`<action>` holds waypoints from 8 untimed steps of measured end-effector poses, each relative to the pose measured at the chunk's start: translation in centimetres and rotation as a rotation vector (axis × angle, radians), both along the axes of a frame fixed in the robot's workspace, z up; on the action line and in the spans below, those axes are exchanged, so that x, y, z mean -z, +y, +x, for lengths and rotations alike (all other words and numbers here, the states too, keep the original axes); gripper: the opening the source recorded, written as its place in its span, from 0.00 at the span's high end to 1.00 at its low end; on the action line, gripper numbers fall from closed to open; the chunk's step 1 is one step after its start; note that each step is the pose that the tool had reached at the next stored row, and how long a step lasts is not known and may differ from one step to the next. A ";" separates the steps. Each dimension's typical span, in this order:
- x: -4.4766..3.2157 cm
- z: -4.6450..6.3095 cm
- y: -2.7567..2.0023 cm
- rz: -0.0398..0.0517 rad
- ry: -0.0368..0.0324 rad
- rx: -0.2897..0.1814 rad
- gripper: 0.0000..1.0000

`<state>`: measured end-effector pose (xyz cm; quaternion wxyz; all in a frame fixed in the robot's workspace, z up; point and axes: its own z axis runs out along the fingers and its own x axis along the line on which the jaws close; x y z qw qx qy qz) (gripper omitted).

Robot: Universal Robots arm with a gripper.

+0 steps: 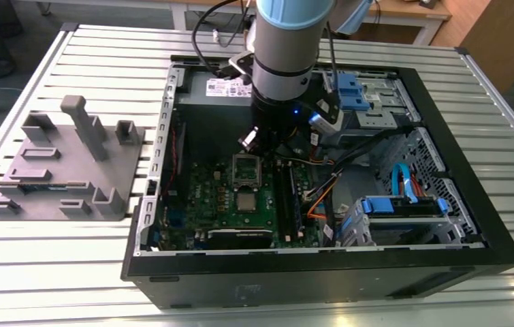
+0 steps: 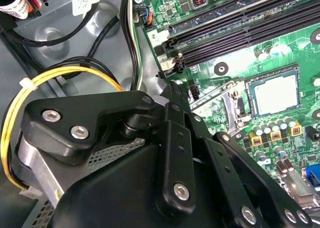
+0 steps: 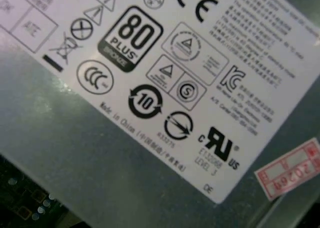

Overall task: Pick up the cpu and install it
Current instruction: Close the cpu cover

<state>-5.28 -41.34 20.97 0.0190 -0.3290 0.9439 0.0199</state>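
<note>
cpu [image 2: 274, 94] lay seated in the socket on the board [image 2: 280, 43], inside the case [image 1: 474, 225] on the bench [image 1: 102, 272] | tool [image 1: 280, 139] hung above the board near the case's far wall, shut and empty | risk, we judged: linkage snagging cables [image 2: 60, 78], or knocking the unlatched socket lever.

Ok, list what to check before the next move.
1. cpu lies flat on the board: ok.
2. Frame swung clear of the cpu: ok.
3. Tool apart from the cpu: ok.
4. Tool carrying anything: no.
5. Yellow cable away from the cpu: ok.
</note>
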 end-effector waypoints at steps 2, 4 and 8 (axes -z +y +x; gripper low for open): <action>-0.16 0.0 -0.03 0.0001 -0.0001 0.000 0.89; -0.41 0.0 -0.08 0.0004 -0.0002 0.000 0.89; -0.96 -0.1 -0.21 0.0008 -0.0006 0.000 0.89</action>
